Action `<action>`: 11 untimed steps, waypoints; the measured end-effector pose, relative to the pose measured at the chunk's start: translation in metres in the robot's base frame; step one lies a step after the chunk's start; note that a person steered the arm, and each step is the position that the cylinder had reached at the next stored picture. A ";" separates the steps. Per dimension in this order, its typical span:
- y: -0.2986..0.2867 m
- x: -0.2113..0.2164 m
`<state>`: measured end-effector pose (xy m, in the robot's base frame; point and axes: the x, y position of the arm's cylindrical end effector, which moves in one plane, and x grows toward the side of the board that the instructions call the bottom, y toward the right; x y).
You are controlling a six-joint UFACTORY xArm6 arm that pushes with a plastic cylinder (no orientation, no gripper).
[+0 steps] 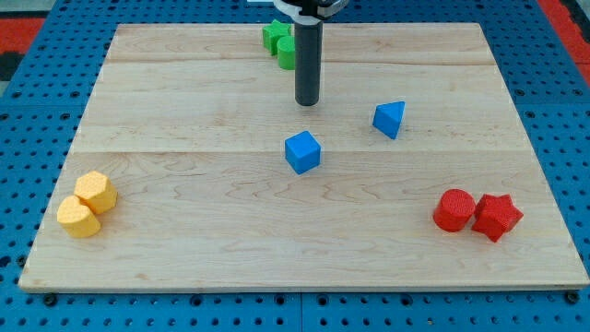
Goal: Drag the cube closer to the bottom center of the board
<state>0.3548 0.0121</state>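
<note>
The blue cube (pixel 302 152) sits near the middle of the wooden board (pixel 184 240). My tip (pixel 307 102) is above it in the view, a short gap away, not touching it. The dark rod rises from there to the view's top. A blue triangular block (pixel 390 119) lies to the right of the cube and a little higher.
Two green blocks (pixel 279 42) sit at the top edge, partly behind the rod. Two yellow blocks (pixel 88 204) lie at the left edge. A red cylinder (pixel 454 210) and a red star block (pixel 497 217) lie at the lower right.
</note>
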 end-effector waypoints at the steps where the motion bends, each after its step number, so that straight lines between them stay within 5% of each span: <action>1: 0.000 0.000; 7: 0.000 0.001; 8: 0.027 -0.005; 9: 0.117 -0.016; 10: 0.125 0.012; 11: 0.047 0.069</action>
<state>0.4240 0.0587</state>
